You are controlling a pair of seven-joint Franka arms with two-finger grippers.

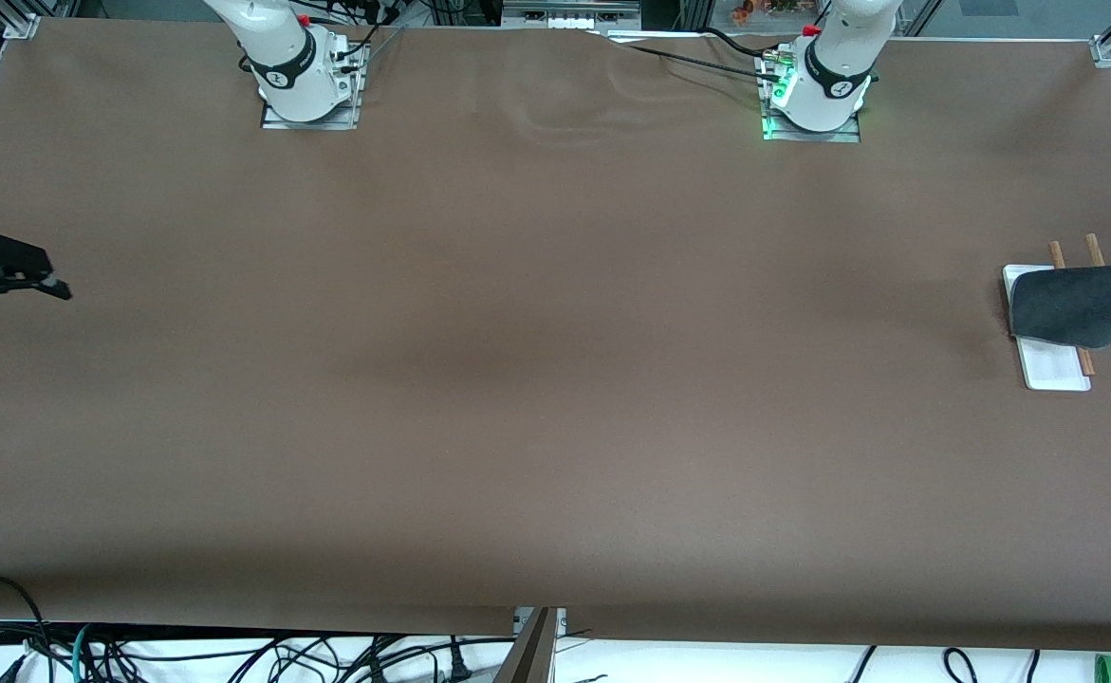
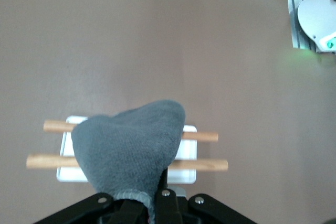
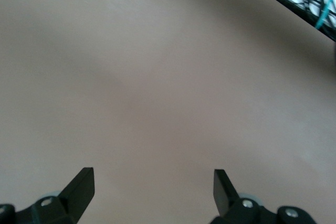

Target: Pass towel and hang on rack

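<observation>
The towel (image 1: 1082, 305) is at about 3 o'clock in the front view, at the left arm's end of the table (image 1: 555, 427), and it runs out past that view's edge. Only its dark grey side shows. It spreads over the rack (image 1: 1053, 365), covering the part of the white base farther from the front camera and crossing the middle of both rods, whose wooden ends stick out on either side of the cloth. The nearer end of the base stays bare. Whether the cloth rests on the rods or hangs just above them cannot be told. In the left wrist view the towel (image 2: 131, 150) bunches to a narrow neck at the left gripper (image 2: 152, 203), whose fingers are pinched tight on that gathered edge, and from there it fans out over the rack (image 2: 202, 136), hiding the centre of each rod and much of the white base. The left gripper itself lies outside the front view; the left arm's base (image 1: 816, 95) stands at about 1 o'clock with a green light at its foot. The right gripper (image 1: 28, 318) is moving at about 9 o'clock, over bare table at the right arm's end, well apart from towel and rack. In the right wrist view the right gripper (image 3: 153, 177) shows its fingers (image 3: 84, 182) spread wide with nothing between them, only brown table below. The right arm's base (image 1: 304, 85) stands at about 11 o'clock
</observation>
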